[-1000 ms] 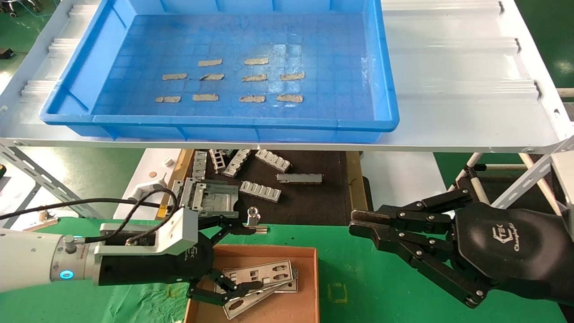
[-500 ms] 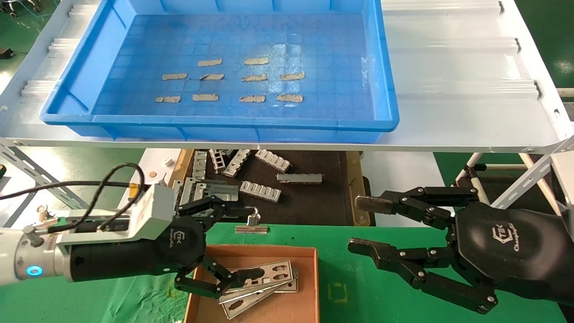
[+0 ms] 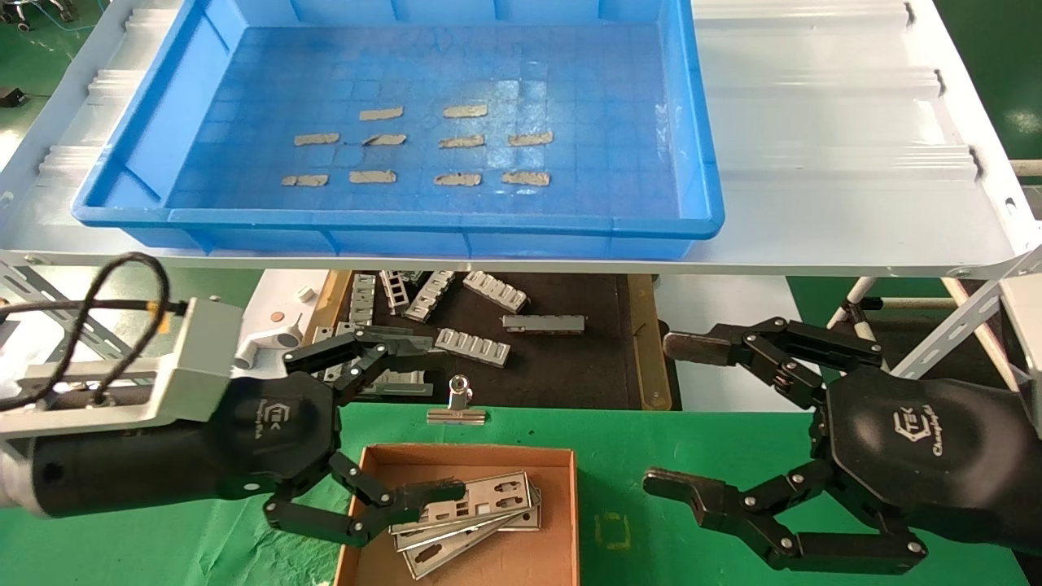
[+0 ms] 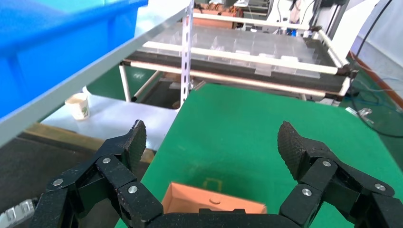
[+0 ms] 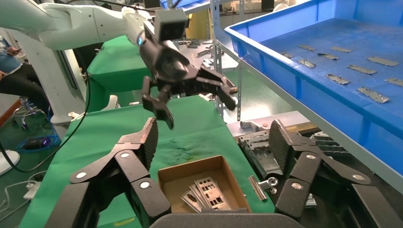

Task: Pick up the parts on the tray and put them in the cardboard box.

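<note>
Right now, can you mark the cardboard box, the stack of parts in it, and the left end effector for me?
cardboard box [image 3: 570, 521], head view, on its right wall.
parts [image 3: 488, 498], head view, on the top plate's face.
left end effector [image 3: 423, 415], head view, midway between its open fingertips.

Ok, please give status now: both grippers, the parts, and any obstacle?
Left gripper open, empty, over cardboard box. Right gripper open, beside box. Parts stacked in box; tray holds only strips. Nothing blocking.

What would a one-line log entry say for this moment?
left pincer: open, over cardboard box | right pincer: open, beside box | parts: stacked in box | tray: only strips
</note>
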### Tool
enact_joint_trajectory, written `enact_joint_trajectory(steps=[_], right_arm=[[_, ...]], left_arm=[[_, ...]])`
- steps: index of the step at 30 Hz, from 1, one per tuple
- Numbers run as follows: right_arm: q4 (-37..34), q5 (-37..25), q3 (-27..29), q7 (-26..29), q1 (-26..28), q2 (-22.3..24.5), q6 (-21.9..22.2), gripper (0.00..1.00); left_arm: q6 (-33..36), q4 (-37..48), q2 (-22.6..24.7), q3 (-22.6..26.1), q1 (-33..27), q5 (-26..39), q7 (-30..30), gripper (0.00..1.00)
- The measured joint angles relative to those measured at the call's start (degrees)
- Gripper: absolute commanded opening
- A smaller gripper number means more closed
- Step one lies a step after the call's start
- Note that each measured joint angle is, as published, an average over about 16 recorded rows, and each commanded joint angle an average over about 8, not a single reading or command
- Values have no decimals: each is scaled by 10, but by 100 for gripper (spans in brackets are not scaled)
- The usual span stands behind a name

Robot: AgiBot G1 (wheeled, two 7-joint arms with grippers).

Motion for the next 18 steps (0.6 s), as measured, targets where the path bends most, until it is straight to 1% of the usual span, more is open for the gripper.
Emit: enact_joint_trajectory(steps=[18], right_arm=[[0,0,0,0,0,0,0,100]], left_arm=[[32,-103,-46,-98,41,-37,-85,100]])
